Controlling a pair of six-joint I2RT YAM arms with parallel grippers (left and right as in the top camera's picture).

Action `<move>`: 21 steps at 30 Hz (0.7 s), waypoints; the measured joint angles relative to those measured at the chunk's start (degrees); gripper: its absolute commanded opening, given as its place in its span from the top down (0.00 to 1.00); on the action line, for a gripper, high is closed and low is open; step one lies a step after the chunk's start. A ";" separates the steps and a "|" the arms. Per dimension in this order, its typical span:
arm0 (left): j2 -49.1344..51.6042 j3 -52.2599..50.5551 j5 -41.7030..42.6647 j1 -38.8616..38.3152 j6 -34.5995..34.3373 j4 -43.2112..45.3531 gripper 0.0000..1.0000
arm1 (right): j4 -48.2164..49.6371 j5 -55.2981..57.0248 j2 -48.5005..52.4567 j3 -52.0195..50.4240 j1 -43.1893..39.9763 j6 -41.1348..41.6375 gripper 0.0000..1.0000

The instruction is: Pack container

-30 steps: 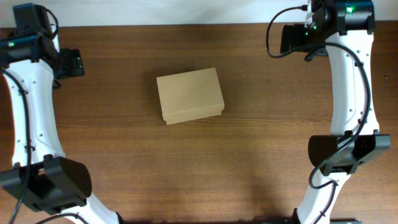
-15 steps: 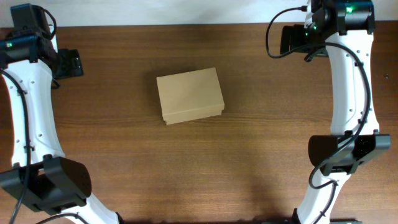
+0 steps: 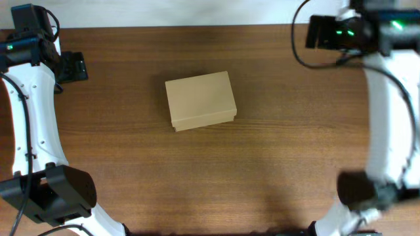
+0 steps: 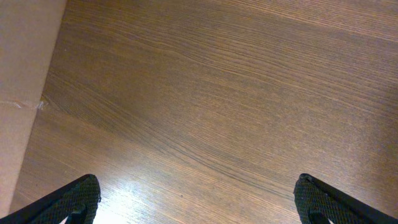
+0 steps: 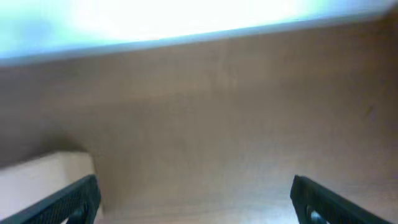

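The whole frame is blurred. The right gripper (image 5: 196, 204) shows only as two dark fingertips (image 5: 69, 202) in the bottom corners, spread wide apart with nothing between them. Brown wooden table (image 5: 224, 124) fills most of the frame. A pale tan box (image 5: 37, 180) pokes in at the lower left, just beside the left-hand fingertip. A bright whitish band (image 5: 186, 15) runs along the top edge.

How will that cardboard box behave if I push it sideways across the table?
The cardboard box sits flat and low with its lid shut, so it will probably slide rather than tip. The wooden table looks smooth, so little resistance seems likely. Being cardboard, its walls may dent under a hard pinch.
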 measured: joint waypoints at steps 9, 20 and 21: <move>0.00 0.00 0.00 0.00 0.00 0.02 0.00 | 27.74 -0.15 -40.19 -36.33 0.00 0.02 0.01; 0.00 0.07 0.02 0.00 0.00 0.15 0.01 | 46.62 0.09 -84.11 -92.06 0.00 0.02 0.01; 0.00 0.07 0.02 0.00 0.00 0.13 0.00 | 48.59 0.11 -87.10 -96.08 0.00 0.00 0.01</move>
